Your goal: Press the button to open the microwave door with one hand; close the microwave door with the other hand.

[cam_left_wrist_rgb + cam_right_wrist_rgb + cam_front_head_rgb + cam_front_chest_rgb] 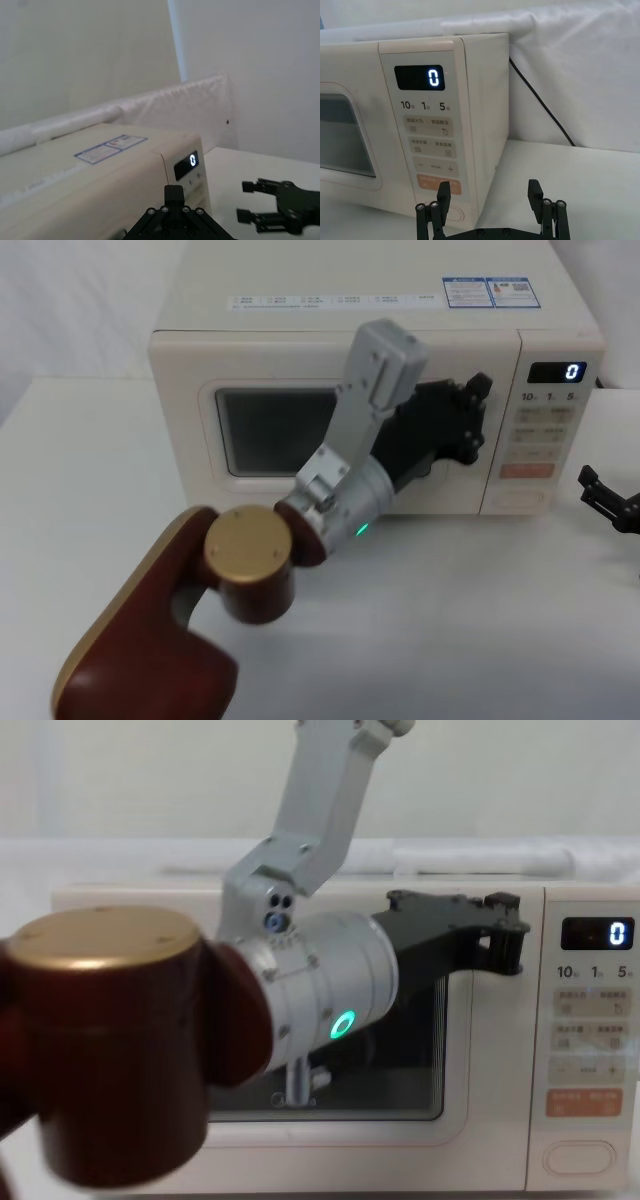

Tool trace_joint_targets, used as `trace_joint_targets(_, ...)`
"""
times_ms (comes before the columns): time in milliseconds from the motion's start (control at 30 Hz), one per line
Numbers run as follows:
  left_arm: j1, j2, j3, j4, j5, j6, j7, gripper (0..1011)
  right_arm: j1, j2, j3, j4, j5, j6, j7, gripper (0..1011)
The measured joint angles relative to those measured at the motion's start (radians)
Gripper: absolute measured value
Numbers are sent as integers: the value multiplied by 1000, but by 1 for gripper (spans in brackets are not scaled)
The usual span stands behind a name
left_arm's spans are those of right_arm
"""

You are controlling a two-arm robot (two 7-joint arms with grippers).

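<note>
Left gripper point(478, 405) before the microwave door point(260, 430), right gripper point(610, 502) right of the button point(522, 498).

Cream microwave door point(300, 410), dark window

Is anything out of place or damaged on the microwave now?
Nothing stands out. The cream microwave door with dark window sits flush and shut, the left gripper in front of its right edge; the display reads 0; the right gripper hangs open nearby.

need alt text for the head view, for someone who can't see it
A cream microwave sits on a white table with its door shut and the display reading 0. The robot's left gripper is in front of the door's right side, near the control panel. The right gripper waits low at the right edge, beside the microwave.
</note>
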Motion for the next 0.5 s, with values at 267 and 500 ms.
trace_joint_targets(267,123,64,-26,-114,-12,12,46,0,0,0,0,0,0,0,0,1002)
trace_joint_targets(500,234,83,-90,-177,-7,1,130,0,0,0,0,0,0,0,0,1002)
